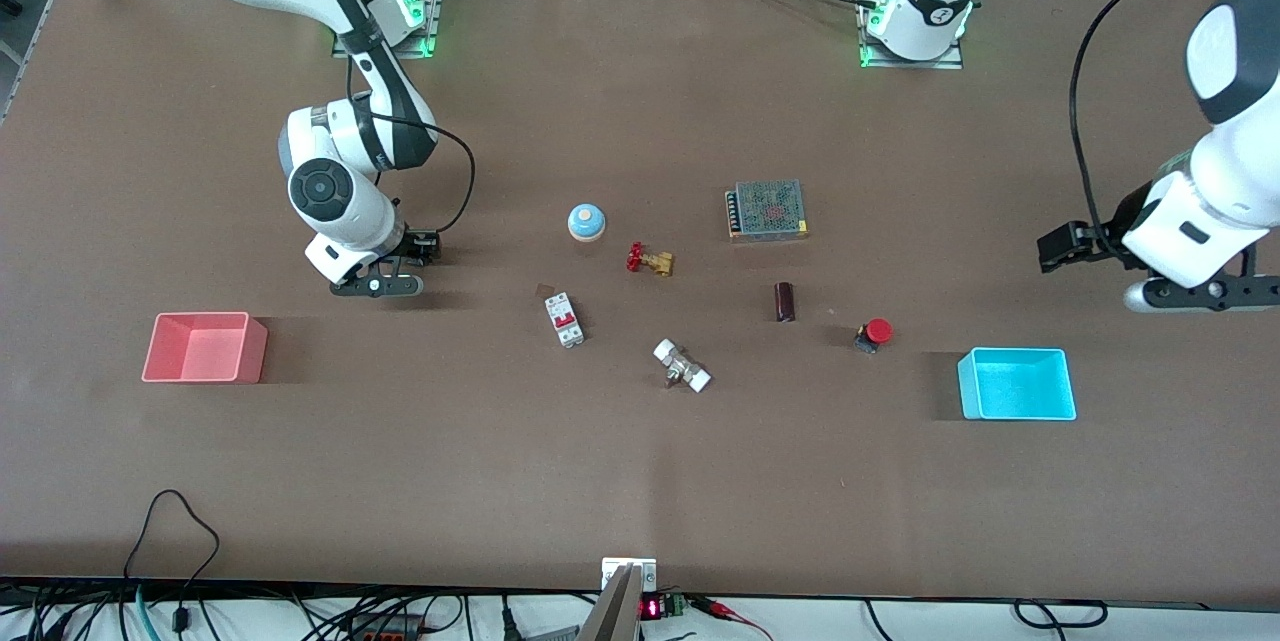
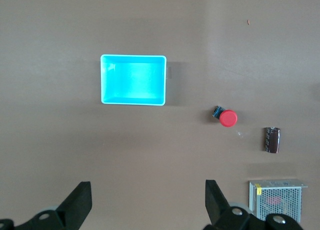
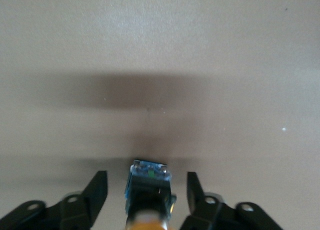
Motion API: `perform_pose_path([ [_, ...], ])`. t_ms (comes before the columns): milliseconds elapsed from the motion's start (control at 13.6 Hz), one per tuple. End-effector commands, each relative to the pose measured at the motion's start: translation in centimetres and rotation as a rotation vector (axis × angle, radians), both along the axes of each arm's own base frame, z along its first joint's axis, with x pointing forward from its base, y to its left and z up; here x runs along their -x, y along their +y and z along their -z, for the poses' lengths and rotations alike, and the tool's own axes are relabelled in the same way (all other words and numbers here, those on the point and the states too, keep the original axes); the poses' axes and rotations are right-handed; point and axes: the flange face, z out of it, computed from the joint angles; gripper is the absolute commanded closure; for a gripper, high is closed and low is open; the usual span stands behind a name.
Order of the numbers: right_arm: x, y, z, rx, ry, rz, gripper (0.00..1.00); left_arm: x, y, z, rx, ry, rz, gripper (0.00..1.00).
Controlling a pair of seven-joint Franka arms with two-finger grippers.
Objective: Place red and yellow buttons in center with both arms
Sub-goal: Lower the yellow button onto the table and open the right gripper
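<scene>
**Buttons apart, both hands open**

Yellow button (image 3: 148,190) sits between the fingers of my right gripper (image 3: 146,176), with a gap on each side, so that hand is open around it and grips nothing. From the front the right gripper (image 1: 377,285) hangs low over the table (image 1: 640,481), toward the right arm's end and a little farther from the front camera than the pink bin (image 1: 205,348); the button itself is hidden under it there. The hand is lined up with the button: the black body points away from my wrist, the orange-yellow cap toward it, and the long axis runs straight down the gap between the fingers. I judge that closing would pinch the flat sides of the body, which should hold better than the round cap.

My left gripper (image 2: 147,184) is spread wide and empty, over bare table toward the left arm's end, farther from the front camera than the cyan bin (image 1: 1017,383). It looks down from high up, so the whole area shows. The red button (image 1: 873,333) lies on the table beside the cyan bin, on the side toward the middle, near a dark cylinder (image 1: 785,302). It is tipped over, its axis slanted, with the black body a little nearer the front camera than the cap. I expect to turn my wrist to meet that slant.
</scene>
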Motion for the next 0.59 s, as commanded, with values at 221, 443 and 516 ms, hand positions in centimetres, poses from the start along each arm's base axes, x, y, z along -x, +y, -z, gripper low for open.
perform_pose_path([
  [221,-2.4,0.4,-10.4,-0.033,-0.087,0.093,0.00,1.4,2.4,-5.5,0.089,0.010,0.055,0.00],
  [443,-4.8,-0.2,-20.4,-0.040,-0.091,0.107,0.00,1.5,2.0,-5.8,0.081,0.008,0.156,0.00],
  [516,-6.1,-1.0,-24.1,-0.043,-0.106,0.124,0.00,1.4,2.4,-7.4,0.077,-0.024,0.151,0.00],
])
